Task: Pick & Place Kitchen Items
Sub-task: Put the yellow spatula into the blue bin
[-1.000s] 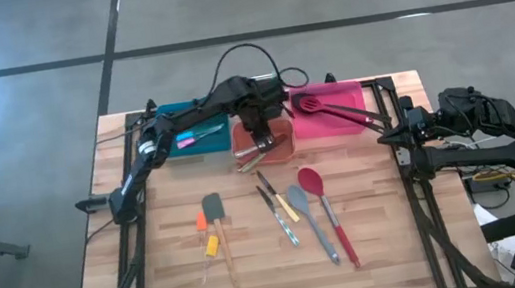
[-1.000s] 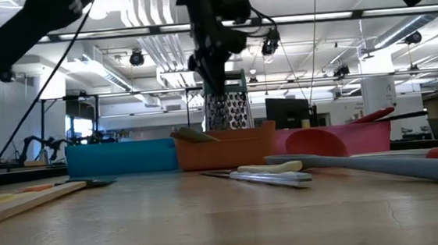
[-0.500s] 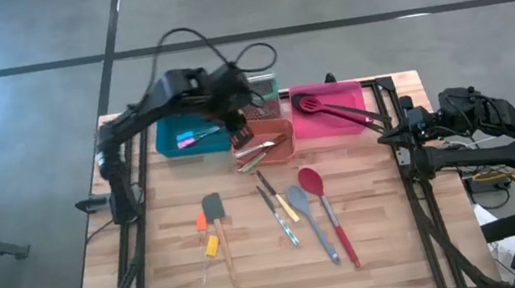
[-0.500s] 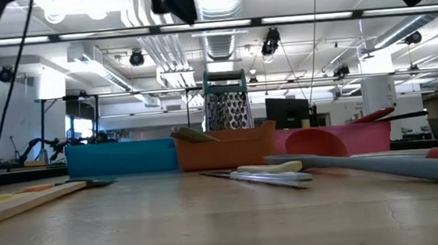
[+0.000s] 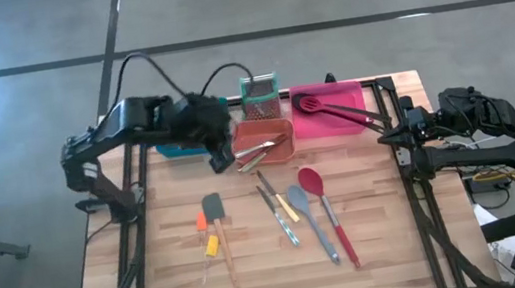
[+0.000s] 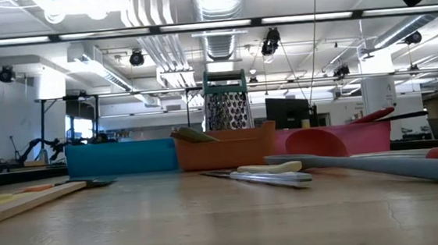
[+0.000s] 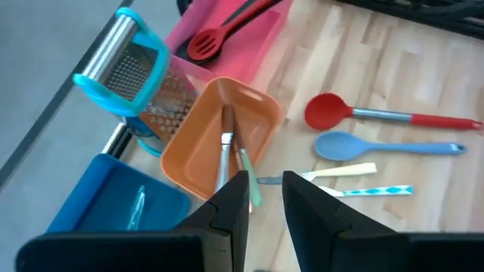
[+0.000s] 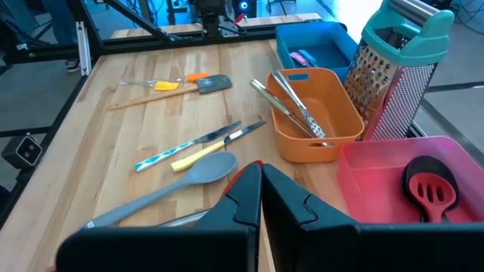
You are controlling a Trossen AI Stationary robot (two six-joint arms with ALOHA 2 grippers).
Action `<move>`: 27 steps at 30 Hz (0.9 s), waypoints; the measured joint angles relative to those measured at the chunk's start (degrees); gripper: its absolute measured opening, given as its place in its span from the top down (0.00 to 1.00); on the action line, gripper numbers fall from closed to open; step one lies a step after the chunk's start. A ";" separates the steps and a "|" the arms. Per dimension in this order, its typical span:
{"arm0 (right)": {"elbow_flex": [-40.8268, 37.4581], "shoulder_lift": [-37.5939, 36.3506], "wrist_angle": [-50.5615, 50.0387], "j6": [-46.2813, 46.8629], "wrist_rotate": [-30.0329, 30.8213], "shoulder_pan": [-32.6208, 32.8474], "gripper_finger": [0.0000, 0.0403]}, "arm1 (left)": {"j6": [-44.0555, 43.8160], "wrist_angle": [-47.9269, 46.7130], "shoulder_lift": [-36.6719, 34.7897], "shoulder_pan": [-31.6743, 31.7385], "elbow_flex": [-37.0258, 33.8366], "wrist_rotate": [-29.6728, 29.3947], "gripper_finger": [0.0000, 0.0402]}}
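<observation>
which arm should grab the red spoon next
Right, probably. The left gripper hangs open over the table by the orange bin, farther from the red spoon. The right gripper sits shut at the table's right edge.

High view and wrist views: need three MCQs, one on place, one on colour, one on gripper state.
1. The grater stands:
A. in the blue bin
B. behind the orange bin
C. out among the loose spoons

2. The slotted spoon in the pink bin is:
A. red
B. green
C. yellow

3. The right gripper is:
A. shut and empty
B. shut on a grey spoon
C. open around the grater

Answers:
1. B, it stands upright at the far edge, just past the orange bin.
2. A, its head and handle show red against the pink.
3. A, the fingers meet with nothing between them, at the table's right edge.
</observation>
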 joint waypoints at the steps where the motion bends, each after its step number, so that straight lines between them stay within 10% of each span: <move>1: 0.00 0.00 0.00 0.00 0.00 -0.02 0.98 | -0.58 0.17 -0.52 -1.12 -0.55 -0.53 0.79; 27: 0.00 0.00 0.02 -0.01 0.01 -0.01 0.98 | -16.04 2.40 -3.05 -24.83 -11.64 -14.58 0.80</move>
